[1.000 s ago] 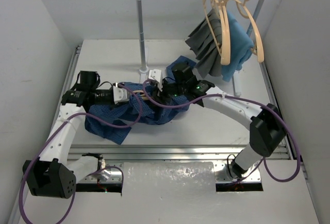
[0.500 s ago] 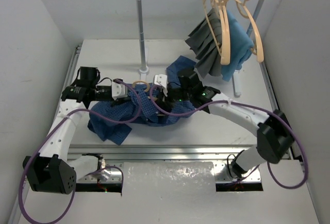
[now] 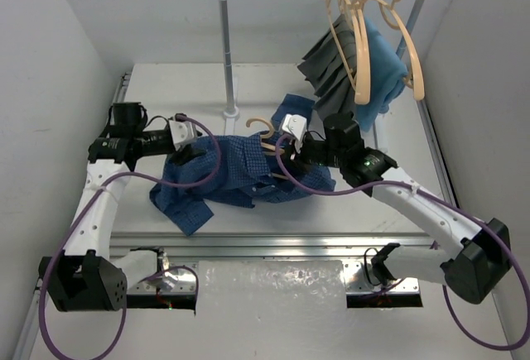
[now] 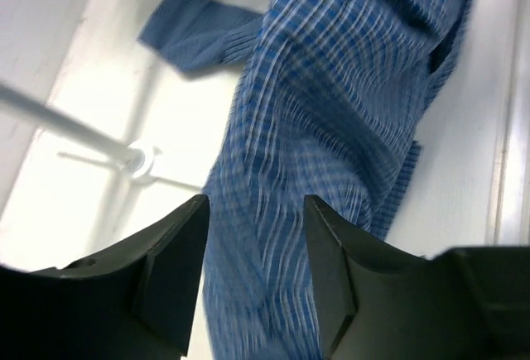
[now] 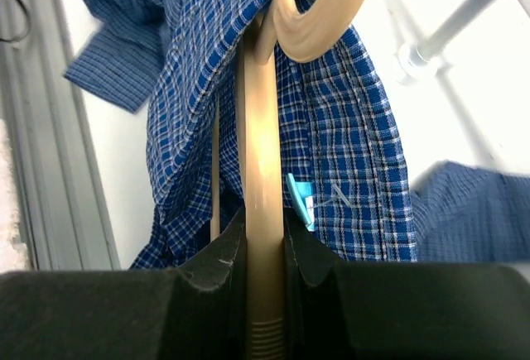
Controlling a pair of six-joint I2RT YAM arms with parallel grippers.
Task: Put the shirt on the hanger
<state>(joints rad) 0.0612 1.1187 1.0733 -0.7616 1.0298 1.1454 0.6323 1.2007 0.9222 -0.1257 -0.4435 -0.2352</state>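
The dark blue checked shirt (image 3: 240, 174) hangs bunched above the table between my arms. My right gripper (image 3: 290, 146) is shut on one shoulder of a pale tan hanger (image 5: 263, 211). Its hook (image 3: 257, 126) sticks out to the left, above the shirt. In the right wrist view the shirt (image 5: 356, 170) drapes around the hanger below the hook. My left gripper (image 3: 186, 151) is at the shirt's left part. In the left wrist view its jaws (image 4: 255, 236) stand apart and blurred shirt fabric (image 4: 331, 112) runs between and beyond them.
A clothes rack stands at the back, with its left post (image 3: 226, 45) and foot (image 4: 137, 161). On its rail hang spare tan hangers (image 3: 360, 45), a grey pleated garment (image 3: 331, 79) and a light blue garment (image 3: 385, 70). Walls close in left and right.
My right gripper has moved right with the hanger, pulling the shirt along, and the hook now shows. My left gripper has drawn back to the left.
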